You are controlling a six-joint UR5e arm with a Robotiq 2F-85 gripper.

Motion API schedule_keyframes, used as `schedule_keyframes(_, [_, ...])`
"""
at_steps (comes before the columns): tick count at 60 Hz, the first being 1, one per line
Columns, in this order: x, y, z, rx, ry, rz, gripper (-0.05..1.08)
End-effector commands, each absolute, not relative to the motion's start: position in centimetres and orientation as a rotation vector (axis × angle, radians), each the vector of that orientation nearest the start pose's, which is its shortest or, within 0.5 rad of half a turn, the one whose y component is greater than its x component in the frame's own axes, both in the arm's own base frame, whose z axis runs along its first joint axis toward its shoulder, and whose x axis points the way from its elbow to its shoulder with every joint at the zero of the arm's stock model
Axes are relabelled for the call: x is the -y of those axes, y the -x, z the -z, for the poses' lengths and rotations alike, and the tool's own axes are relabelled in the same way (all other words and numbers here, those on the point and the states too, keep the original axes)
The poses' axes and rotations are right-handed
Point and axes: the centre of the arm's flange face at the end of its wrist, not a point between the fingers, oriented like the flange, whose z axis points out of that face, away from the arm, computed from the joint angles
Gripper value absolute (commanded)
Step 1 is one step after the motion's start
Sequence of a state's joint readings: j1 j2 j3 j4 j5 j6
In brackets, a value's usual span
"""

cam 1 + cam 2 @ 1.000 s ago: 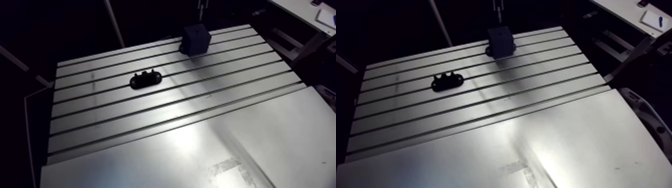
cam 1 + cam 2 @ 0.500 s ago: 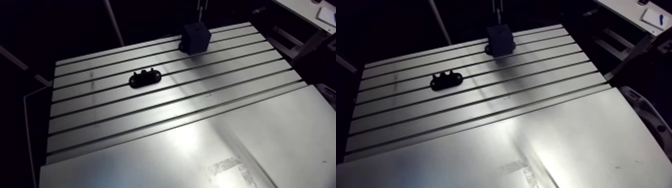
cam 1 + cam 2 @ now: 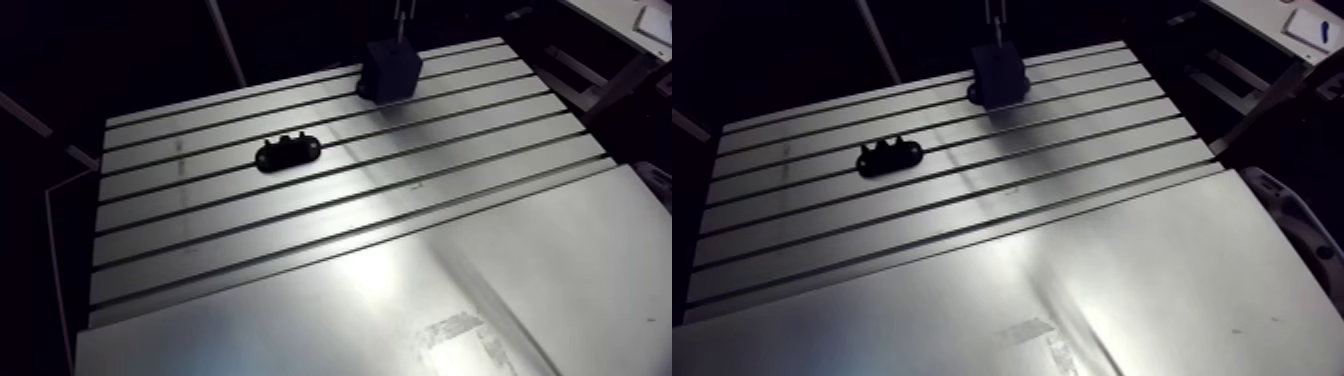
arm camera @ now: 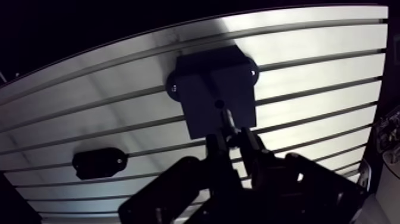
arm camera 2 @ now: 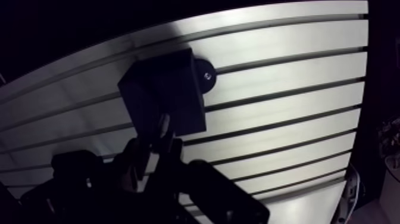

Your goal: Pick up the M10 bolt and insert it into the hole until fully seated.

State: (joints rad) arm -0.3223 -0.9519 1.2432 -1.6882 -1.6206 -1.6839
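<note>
Pinches slim grey metal M10 bolt in near-closed black gripper, shank aimed at round hole just ahead in dark square block.

We see the pale M10 bolt gripped in the end effector, just over the hole in the dark block (far side of the table).

A slotted aluminium table gleams under bright light, with darkness all around it.
</note>
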Motion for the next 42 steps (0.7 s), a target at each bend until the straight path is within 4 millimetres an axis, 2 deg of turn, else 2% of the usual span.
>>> schedule_keyframes(1, [-10.23, 70.87, -27.51, -2.942, -0.303, -0.013, 1.08])
schedule_keyframes(42, [-10.23, 70.92, -26.73, -2.933, -0.302, -0.007, 1.08])
